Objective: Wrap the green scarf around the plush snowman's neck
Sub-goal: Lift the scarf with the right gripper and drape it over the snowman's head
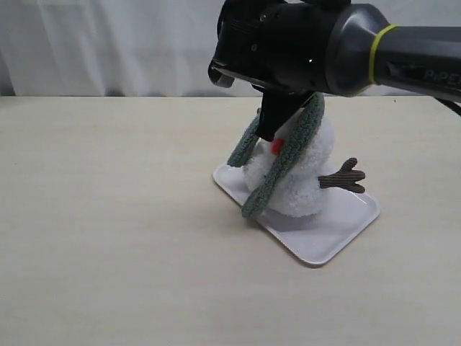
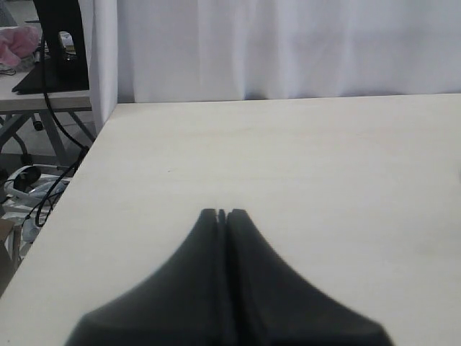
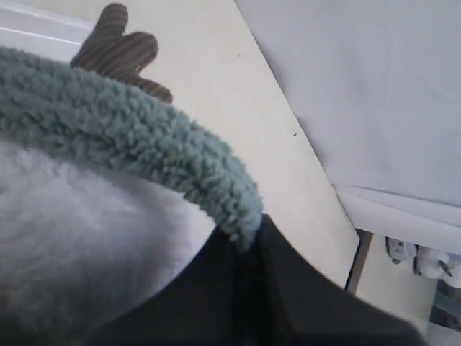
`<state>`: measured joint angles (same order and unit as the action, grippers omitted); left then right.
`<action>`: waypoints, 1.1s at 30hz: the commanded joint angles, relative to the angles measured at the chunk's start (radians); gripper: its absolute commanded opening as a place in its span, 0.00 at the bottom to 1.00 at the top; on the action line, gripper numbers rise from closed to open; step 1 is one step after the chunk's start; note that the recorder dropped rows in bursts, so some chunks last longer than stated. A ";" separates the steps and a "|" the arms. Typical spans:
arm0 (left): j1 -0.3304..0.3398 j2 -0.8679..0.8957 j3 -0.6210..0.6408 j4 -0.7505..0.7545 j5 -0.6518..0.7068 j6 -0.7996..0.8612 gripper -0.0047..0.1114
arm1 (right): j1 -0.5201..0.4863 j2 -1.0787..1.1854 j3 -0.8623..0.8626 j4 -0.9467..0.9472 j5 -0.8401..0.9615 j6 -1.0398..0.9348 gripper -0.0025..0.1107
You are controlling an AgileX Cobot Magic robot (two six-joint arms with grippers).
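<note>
The plush snowman (image 1: 302,180) stands on a white tray (image 1: 338,231), its orange nose (image 1: 276,147) facing left and one brown twig arm (image 1: 344,176) sticking out right. The green scarf (image 1: 288,158) hangs over its head in two strands, one down the front, one to the left (image 1: 243,148). My right gripper (image 1: 270,126) reaches in from the upper right over the head, hiding much of it. In the right wrist view, that gripper (image 3: 246,238) is shut on the scarf (image 3: 137,137), above white plush (image 3: 79,238). My left gripper (image 2: 222,213) is shut on nothing, over bare table.
The tray sits angled on a pale wooden table (image 1: 108,216). A white curtain (image 1: 108,43) hangs behind the table's far edge. In the left wrist view, a desk with cables (image 2: 43,79) stands beyond the table's edge.
</note>
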<state>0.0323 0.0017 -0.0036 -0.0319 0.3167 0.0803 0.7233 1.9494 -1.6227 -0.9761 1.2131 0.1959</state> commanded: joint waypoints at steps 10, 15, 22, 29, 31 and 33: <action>0.002 -0.002 0.004 -0.007 -0.009 -0.003 0.04 | -0.056 -0.008 0.137 -0.079 0.008 -0.102 0.06; 0.002 -0.002 0.004 -0.007 -0.009 -0.003 0.04 | -0.060 -0.008 0.137 -0.075 0.008 -0.076 0.06; 0.002 -0.002 0.004 -0.007 -0.009 -0.003 0.04 | -0.058 -0.010 0.137 -0.015 0.001 -0.074 0.18; 0.002 -0.002 0.004 -0.007 -0.009 -0.003 0.04 | -0.058 -0.055 0.137 -0.013 0.000 0.007 0.45; 0.002 -0.002 0.004 -0.007 -0.009 -0.003 0.04 | -0.058 -0.085 0.137 0.023 -0.013 0.009 0.50; 0.002 -0.002 0.004 -0.007 -0.009 -0.003 0.04 | -0.058 -0.114 0.135 0.072 -0.021 0.009 0.50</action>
<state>0.0323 0.0017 -0.0036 -0.0319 0.3167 0.0803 0.6679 1.8836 -1.4889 -0.9576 1.2024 0.1924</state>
